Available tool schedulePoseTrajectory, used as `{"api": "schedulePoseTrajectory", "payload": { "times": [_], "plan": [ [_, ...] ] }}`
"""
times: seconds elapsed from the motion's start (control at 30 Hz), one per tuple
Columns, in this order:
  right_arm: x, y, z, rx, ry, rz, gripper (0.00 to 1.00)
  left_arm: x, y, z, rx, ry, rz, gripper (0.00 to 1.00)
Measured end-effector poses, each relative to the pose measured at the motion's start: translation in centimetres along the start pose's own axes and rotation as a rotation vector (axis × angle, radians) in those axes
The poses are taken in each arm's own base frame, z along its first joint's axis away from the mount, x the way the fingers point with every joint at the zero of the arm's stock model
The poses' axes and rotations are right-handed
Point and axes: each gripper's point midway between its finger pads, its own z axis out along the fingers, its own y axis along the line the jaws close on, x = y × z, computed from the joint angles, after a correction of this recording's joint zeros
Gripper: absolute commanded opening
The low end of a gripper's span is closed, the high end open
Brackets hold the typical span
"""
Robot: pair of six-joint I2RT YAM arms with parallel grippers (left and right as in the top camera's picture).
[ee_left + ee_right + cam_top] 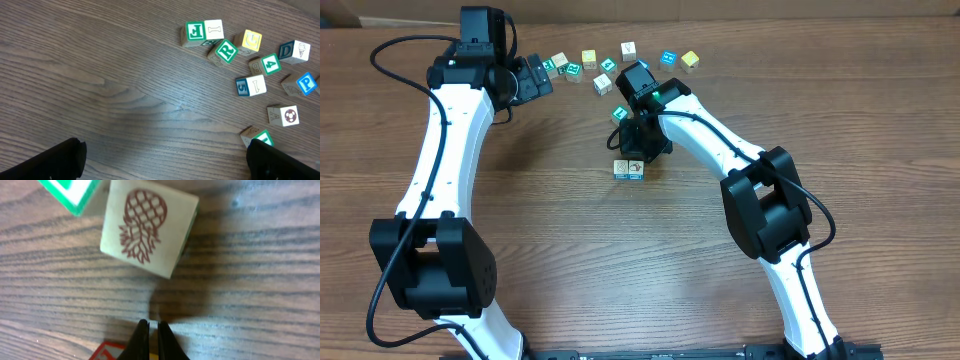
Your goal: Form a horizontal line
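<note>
Right gripper (150, 339) is pressed together with nothing pinched, its tips low over the wood just short of the pineapple cube (147, 227). The left gripper (165, 162) is spread as wide as it goes, hanging over bare wood with the loose cubes (227, 50) ahead of it and to one side.

From overhead, the horizontal line (628, 169) is only a short start: I can make out two cubes touching side by side near the middle of the tabletop (540, 220), right under the right gripper (640, 150). Anything more is hidden by the arm.

My worry is the closed tips. They sit so near the pineapple cube, which looks turned against the wood grain, that a careless push could twist it further or knock the loose green-edged cube (70, 192) near it. A red-marked corner (107, 352) also shows right by the tips (I cannot tell what it belongs to), so pulling back blind could drag it. One teal cube (620, 113) lies just beside the right wrist and could be swept by the arm's body.

For room, I judge the near and left sides of the row to be open wood, good for retreating or extending the line. The loose cubes are close together, up by the far edge, where a nudge could send one off.
</note>
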Motion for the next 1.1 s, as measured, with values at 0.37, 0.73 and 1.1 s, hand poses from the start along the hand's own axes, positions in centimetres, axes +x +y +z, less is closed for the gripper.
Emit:
{"api": "schedulePoseTrajectory", "payload": {
  "times": [0.37, 0.73, 1.1],
  "plan": [
    [-0.6, -2.3, -0.2, 0.11, -0.036, 0.017, 0.04, 0.0, 0.0, 0.0, 0.0, 0.0, 0.0, 1.0],
    [2.1, -5.3, -0.8, 0.202, 0.091, 0.068, 0.04, 0.0, 0.0, 0.0, 0.0, 0.0, 0.0, 1.0],
    [3.1, -3.6, -0.6, 0.109, 0.144, 0.076, 0.04, 0.0, 0.0, 0.0, 0.0, 0.0, 0.0, 1.0]
  ]
}}
